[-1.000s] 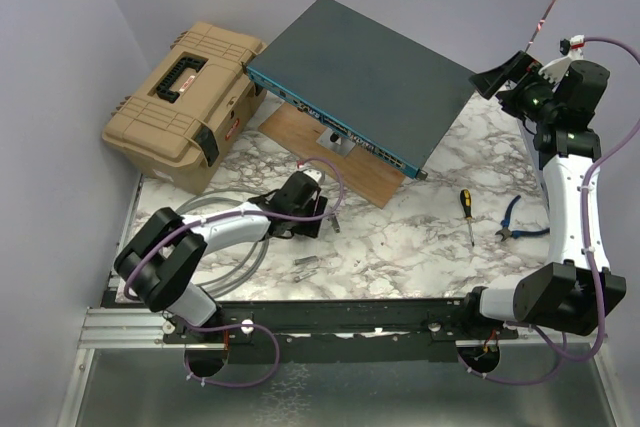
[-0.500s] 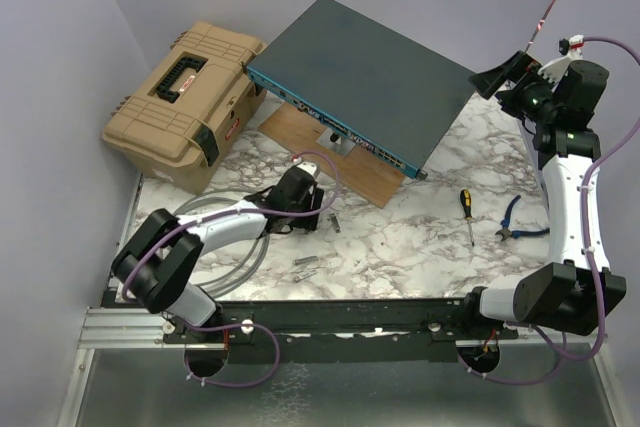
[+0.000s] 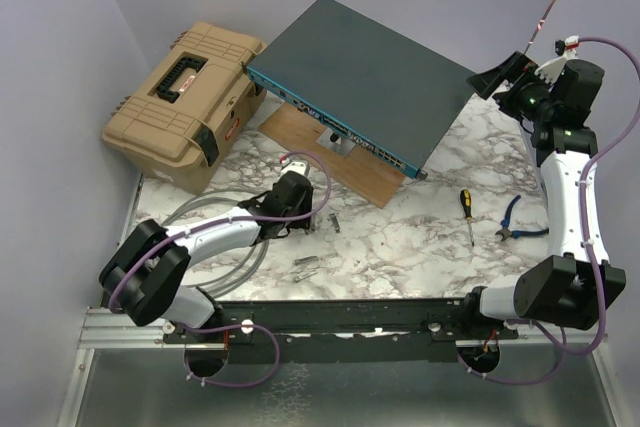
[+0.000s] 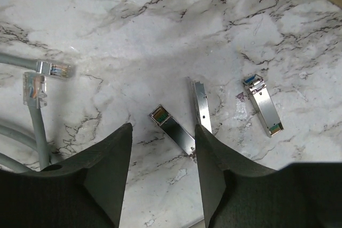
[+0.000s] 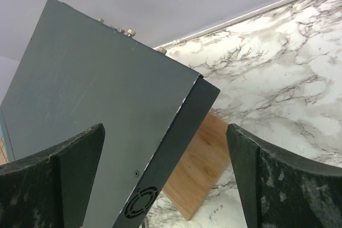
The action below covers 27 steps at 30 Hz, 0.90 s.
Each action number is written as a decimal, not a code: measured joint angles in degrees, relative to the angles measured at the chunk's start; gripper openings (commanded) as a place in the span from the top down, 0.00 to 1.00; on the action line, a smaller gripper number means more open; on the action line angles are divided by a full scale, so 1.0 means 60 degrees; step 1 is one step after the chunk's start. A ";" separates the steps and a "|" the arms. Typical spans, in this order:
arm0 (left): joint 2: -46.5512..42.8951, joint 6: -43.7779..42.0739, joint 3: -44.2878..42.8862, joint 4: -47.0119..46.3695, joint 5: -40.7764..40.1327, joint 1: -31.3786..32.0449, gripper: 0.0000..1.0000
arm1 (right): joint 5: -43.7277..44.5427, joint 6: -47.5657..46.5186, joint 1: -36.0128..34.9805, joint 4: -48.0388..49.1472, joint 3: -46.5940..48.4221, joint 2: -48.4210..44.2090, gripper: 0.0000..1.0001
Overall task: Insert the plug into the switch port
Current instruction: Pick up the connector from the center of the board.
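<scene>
The switch is a flat dark grey-teal box, tilted up on a wooden board, with its blue socket face towards me. My left gripper is open and empty, low over the marble. In the left wrist view its fingers straddle one small metal plug module. Two more modules lie to the right. Two clear cable plugs lie to the left. My right gripper is open and empty at the switch's far right corner.
A tan toolbox stands at the back left. Coiled grey cable lies under the left arm. A screwdriver and blue-handled pliers lie at the right. Purple walls close in on the left, back and right.
My left arm has drawn back a little to the left, and its gripper has shifted slightly left and away over the modules. The right arm has barely moved.
</scene>
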State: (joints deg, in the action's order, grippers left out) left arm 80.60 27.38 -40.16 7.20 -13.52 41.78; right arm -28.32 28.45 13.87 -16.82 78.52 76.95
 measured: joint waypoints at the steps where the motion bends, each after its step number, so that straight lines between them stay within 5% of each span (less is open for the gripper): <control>1: 0.0095 0.0015 0.0000 -0.0004 -0.0007 0.0029 0.49 | 0.0000 0.0000 0.0000 0.0000 0.0000 0.0004 0.00; 21: 0.0911 -0.0033 -0.0069 0.0262 -0.0488 0.0758 0.49 | 0.0000 0.0004 0.0000 0.0000 0.0011 0.0036 0.00; 27: 0.0827 -0.0066 -0.0080 0.0583 -0.0521 0.0852 0.65 | -0.0004 0.0004 -0.0004 0.0000 0.0011 0.0095 0.00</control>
State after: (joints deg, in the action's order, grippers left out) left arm 85.56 26.98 -40.64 10.70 -16.64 46.89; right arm -28.34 28.47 13.85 -16.82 78.59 77.52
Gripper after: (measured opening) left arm 0.458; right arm 0.996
